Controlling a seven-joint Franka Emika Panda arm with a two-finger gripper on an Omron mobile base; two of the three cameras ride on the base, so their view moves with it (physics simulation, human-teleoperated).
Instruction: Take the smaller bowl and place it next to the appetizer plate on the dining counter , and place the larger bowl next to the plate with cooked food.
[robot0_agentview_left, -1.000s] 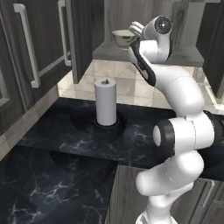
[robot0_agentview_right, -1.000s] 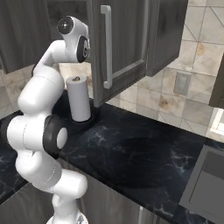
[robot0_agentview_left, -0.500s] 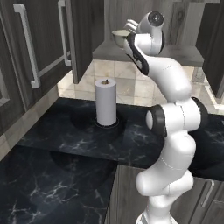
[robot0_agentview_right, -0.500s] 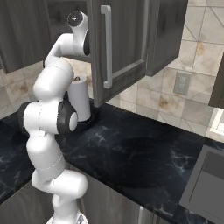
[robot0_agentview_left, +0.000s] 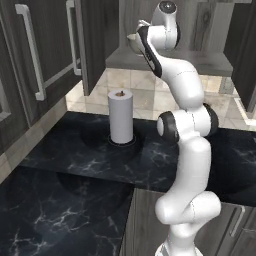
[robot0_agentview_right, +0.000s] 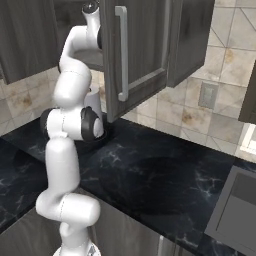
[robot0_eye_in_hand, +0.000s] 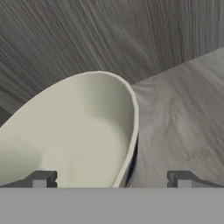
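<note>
One bowl matters here: the smaller bowl, cream with a plain pale inside, sits on the grey wood shelf of an open upper cabinet. Its rim falls between the two finger tips of the end effector, which stands spread wide and grips nothing. The arm reaches up over the black worktop, past a paper towel roll. The step in hand looks like the approach to grasp; next, the jaws must close on the rim and lift it clear.
</note>
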